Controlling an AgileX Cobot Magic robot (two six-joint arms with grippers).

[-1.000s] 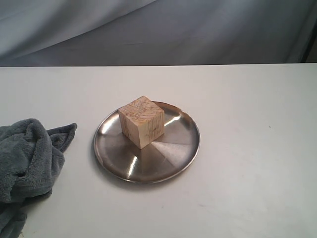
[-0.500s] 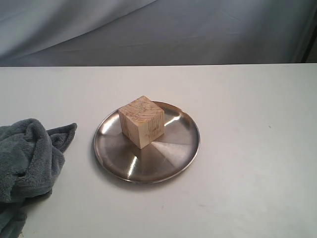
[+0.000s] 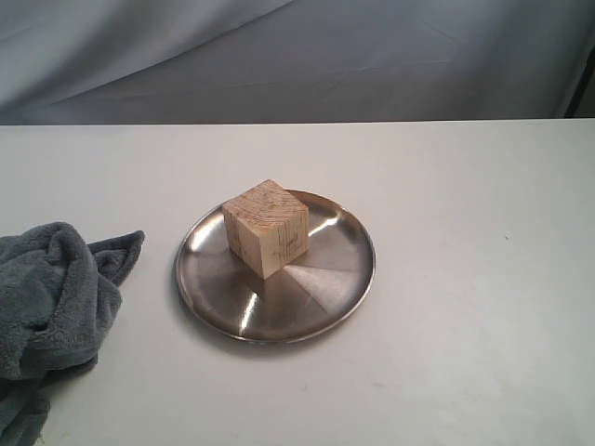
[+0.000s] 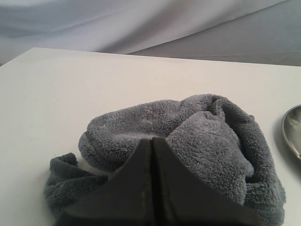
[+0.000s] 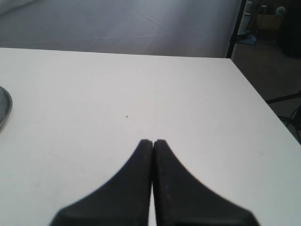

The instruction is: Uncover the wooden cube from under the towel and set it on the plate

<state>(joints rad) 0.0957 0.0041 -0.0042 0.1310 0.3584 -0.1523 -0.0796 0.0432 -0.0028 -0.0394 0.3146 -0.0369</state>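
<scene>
The wooden cube stands uncovered on the round steel plate in the middle of the white table. The grey-blue towel lies crumpled at the table's left edge, apart from the plate. Neither arm shows in the exterior view. In the left wrist view my left gripper is shut and empty, hovering over the towel, with the plate's rim at the frame edge. My right gripper is shut and empty over bare table, with a sliver of the plate off to one side.
A grey cloth backdrop hangs behind the table. In the right wrist view the table's far right edge drops to a dark floor with a stand leg.
</scene>
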